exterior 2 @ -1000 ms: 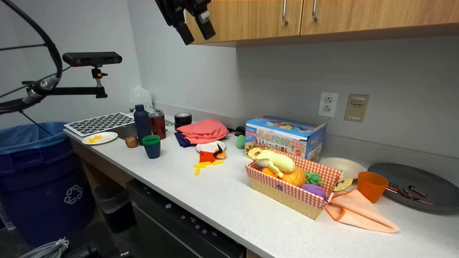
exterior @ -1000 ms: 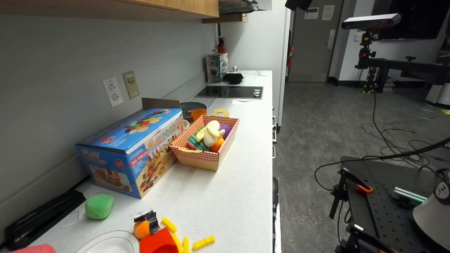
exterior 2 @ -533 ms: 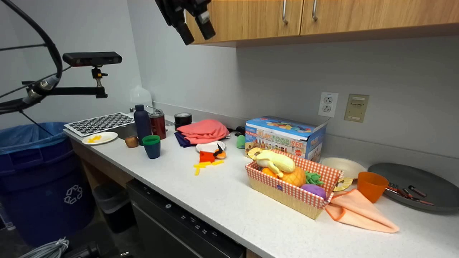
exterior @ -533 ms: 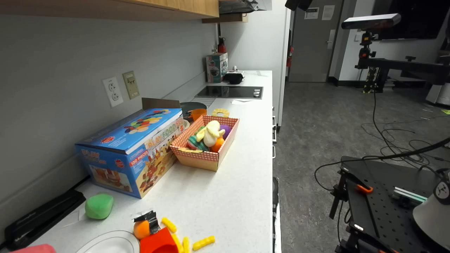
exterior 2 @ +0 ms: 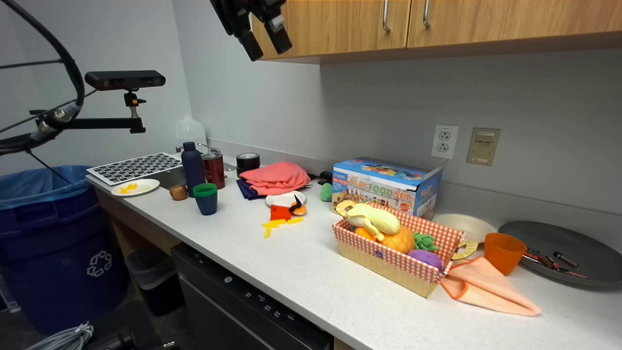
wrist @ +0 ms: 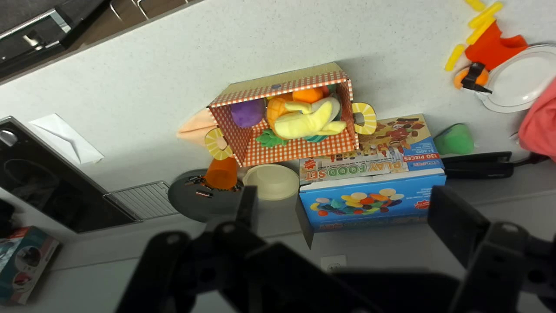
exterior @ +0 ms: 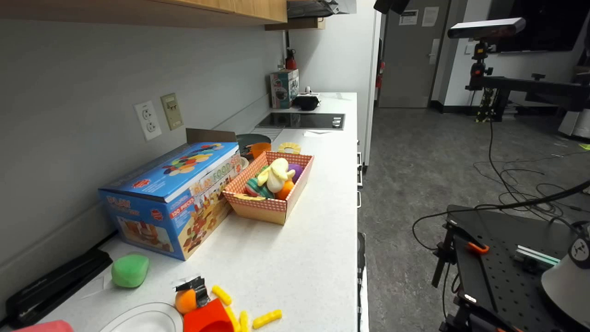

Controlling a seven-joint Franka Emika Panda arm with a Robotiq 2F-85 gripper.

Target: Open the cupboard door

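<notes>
Overhead, two flat, light tan wood-grain cupboard doors sit closed side by side, high above the back edge of a long, white, speckled counter. Each has an upright silver bar handle beside the seam between them; their tops are out of view. The robot's black, blocky fingers are spread wide and hold nothing. They hang in the air, well above the counter; in an exterior view they overlap the outer lower corner of one door, apart from the wood.

Midway along the counter stands a rectangular basket with tan sides and a red-and-white gingham lining. It holds a pale yellow toy banana, an orange toy pineapple and a rounded purple piece. Just behind it, toward the counter's back edge, is a blue cardboard box printed "Play Food Set". Off one end of the basket are a folded peach cloth, an upright orange cup and a round dark grey plate. Off the opposite end, yellow sticks lie beside a red open container. Farther along are a crumpled coral cloth and an upright dark blue bottle.
</notes>
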